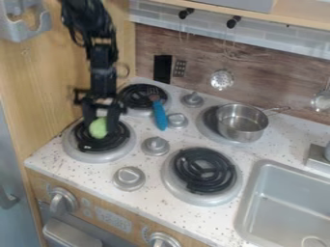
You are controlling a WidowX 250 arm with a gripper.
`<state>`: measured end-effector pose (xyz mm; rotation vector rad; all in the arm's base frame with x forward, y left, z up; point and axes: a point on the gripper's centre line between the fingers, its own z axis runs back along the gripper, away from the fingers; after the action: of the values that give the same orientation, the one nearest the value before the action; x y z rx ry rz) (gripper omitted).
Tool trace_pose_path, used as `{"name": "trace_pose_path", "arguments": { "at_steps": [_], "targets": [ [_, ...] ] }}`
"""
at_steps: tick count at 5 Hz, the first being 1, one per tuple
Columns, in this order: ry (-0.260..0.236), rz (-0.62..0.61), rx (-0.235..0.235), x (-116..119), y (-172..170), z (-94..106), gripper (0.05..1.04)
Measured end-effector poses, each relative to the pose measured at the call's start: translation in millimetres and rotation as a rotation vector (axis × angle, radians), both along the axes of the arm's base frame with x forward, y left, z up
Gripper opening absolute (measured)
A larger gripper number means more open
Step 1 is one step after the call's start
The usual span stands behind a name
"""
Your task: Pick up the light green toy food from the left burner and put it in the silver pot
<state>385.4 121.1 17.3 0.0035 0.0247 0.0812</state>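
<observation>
The black gripper [101,123] hangs down over the front left burner [90,156], at the left of the stove top. A round light green thing [98,128] is right at the gripper's lower end, partly covered by it. Whether the green thing rests on the black coil or is held just above it, I cannot tell. To the right of the gripper, a fork with a blue handle [159,116] lies from the back left burner [134,95] towards the knobs.
A metal pot [240,123] sits on the back right burner. The front right burner [204,170] is bare. Several silver knobs [155,145] stand up between the burners. A grey sink [259,193] is at the right; utensils [222,79] hang along the back wall.
</observation>
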Motion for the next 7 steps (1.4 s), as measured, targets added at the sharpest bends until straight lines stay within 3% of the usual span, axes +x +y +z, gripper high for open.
{"name": "trace_pose_path", "arguments": {
  "at_steps": [1, 2, 3, 4, 5, 6, 7],
  "targets": [
    [-0.041, -0.086, -0.033, 2.6, -40.0, 16.7, 0.563],
    [-0.121, -0.179, -0.083, 4.6, -82.6, 30.2, 0.563],
    [-0.198, -0.279, -0.118, 14.3, -126.8, 31.1, 0.563],
    [-0.267, -0.309, -0.113, 22.4, -146.2, 28.4, 0.563],
    [-0.368, -0.334, -0.079, 30.7, -169.8, 21.2, 0.563],
    [-0.492, -0.340, -0.054, 47.0, -187.6, 27.7, 0.562],
    [-0.581, -0.312, -0.049, 62.3, -191.0, 23.4, 0.562]
  ]
}}
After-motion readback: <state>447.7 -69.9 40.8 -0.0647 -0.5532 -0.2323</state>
